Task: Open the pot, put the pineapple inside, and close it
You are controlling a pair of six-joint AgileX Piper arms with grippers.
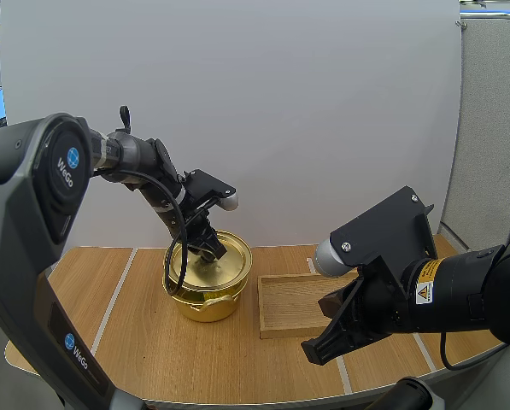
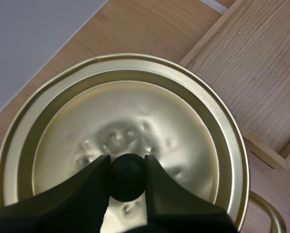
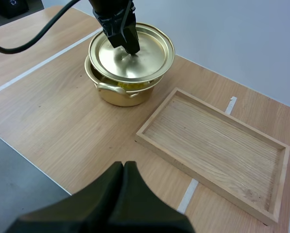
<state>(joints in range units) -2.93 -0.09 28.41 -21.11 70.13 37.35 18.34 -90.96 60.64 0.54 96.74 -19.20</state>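
- Black fingers of the right end effector [image 1: 323, 348] lie pressed together as one wedge, closed on nothing; it hangs over the near edge of the bench [image 1: 135, 342], on the near side of the tray.
- Right wrist view: same closed wedge [image 3: 123, 167] above bare bench [image 3: 62, 121], with tray and pot farther off.
- Wooden tray [image 1: 293, 303] lies flat on the bench, right of the pot; seen from the right wrist, the tray [image 3: 217, 145] is near the pot but not touching it.
- Gold pot [image 1: 205, 301] stands upright on the bench, side handle [image 3: 108, 88] facing the near side.
- Yellow object [image 3: 127, 86] shows inside the pot [image 3: 120, 97], in the gap between the pot's near rim and the lid; too little is visible to tell its shape.
- Lid [image 3: 145, 58] is over the pot, its near edge raised off the rim, slightly tilted.
- Left end effector [image 1: 212, 250] comes down onto the lid's centre.
- Left wrist view: the fingertips of the left end effector [image 2: 127, 160] pinch the black knob [image 2: 127, 179] of the lid [image 2: 135, 111] between them.
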